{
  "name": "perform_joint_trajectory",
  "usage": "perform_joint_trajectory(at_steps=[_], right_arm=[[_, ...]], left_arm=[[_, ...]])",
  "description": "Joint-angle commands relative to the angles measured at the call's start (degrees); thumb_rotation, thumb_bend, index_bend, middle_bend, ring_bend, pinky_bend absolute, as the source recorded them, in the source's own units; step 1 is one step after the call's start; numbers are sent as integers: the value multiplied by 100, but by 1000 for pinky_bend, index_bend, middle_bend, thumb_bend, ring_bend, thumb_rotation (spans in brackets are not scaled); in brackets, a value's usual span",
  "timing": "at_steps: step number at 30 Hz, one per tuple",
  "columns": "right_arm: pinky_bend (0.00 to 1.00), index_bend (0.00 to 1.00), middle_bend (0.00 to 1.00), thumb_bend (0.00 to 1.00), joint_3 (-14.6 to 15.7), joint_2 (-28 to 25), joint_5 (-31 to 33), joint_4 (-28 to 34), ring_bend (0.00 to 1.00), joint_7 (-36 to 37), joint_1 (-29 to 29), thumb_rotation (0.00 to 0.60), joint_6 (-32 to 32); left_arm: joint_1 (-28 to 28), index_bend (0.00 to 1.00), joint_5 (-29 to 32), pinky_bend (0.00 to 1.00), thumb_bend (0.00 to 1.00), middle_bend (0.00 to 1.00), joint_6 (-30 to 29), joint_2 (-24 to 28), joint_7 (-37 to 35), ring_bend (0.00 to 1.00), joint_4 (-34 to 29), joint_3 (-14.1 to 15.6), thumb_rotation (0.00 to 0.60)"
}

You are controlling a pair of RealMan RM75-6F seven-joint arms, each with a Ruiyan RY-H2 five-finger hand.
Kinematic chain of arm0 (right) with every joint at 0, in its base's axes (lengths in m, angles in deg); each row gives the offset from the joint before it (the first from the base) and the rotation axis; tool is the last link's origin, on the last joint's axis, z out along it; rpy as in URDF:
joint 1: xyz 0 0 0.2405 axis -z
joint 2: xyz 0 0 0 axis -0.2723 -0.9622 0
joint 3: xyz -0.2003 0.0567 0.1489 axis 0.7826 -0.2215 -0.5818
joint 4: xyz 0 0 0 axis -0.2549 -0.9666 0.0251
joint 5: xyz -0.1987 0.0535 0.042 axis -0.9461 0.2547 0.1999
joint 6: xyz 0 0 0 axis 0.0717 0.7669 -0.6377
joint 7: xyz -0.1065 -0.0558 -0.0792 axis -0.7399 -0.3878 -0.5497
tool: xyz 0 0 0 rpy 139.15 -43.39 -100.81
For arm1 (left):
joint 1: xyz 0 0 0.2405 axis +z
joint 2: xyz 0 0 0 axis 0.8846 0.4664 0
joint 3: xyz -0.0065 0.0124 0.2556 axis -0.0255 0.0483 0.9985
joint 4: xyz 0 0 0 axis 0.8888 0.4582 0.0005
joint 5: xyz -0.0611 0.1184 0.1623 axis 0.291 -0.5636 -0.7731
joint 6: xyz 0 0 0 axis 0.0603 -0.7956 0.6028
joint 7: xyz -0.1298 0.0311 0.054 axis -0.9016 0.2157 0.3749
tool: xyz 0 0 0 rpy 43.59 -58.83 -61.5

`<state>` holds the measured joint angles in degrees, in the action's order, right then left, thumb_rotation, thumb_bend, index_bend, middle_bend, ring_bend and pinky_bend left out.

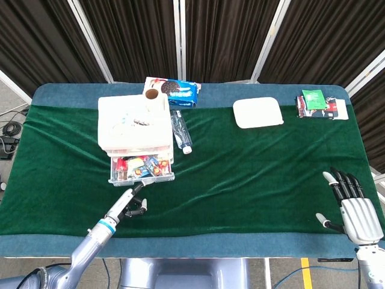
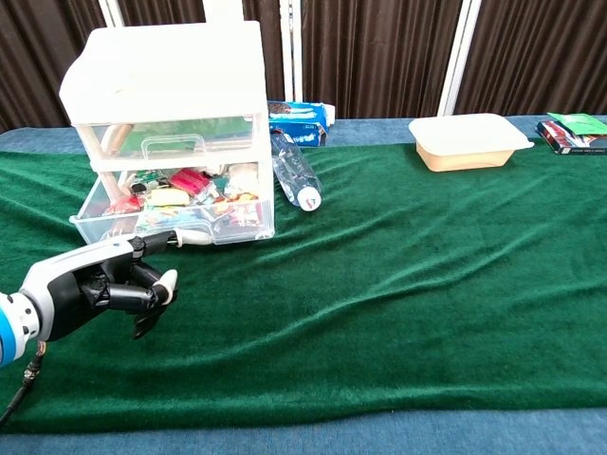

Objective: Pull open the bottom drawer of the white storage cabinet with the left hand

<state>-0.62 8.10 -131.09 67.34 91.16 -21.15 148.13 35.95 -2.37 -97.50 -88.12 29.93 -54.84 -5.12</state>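
The white storage cabinet [image 1: 133, 123] [image 2: 161, 66] stands at the table's left. Its clear bottom drawer [image 1: 141, 168] [image 2: 171, 204] is pulled part way out and holds several colourful packets. My left hand [image 1: 129, 203] [image 2: 104, 280] lies just in front of it, one finger stretched out and hooked on the drawer's front lip, the others curled in. My right hand [image 1: 355, 211] is held up near the front right edge with its fingers spread and nothing in it; the chest view does not show it.
A plastic bottle [image 1: 180, 132] [image 2: 296, 175] lies right of the cabinet. A cookie pack [image 1: 180, 91] [image 2: 299, 116] sits behind it. A white container [image 1: 257, 112] [image 2: 468, 140] and some packets [image 1: 322, 103] [image 2: 574, 133] are at the back right.
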Motion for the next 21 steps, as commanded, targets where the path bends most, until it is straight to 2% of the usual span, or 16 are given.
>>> perform_joint_trajectory(at_steps=[1,21], right_arm=[[0,44,0,74,-1,-6,-1,1,0,13,7,600,14],[0,44,0,73,0,-2,-4,6,0,-9,4,600,4]], left_arm=[[5,140,-23,721,763,897,-11,10,-16,767,-6,17,600],[55,141,-244,721,763,897,-113,31,-152,767,-62,205,600]])
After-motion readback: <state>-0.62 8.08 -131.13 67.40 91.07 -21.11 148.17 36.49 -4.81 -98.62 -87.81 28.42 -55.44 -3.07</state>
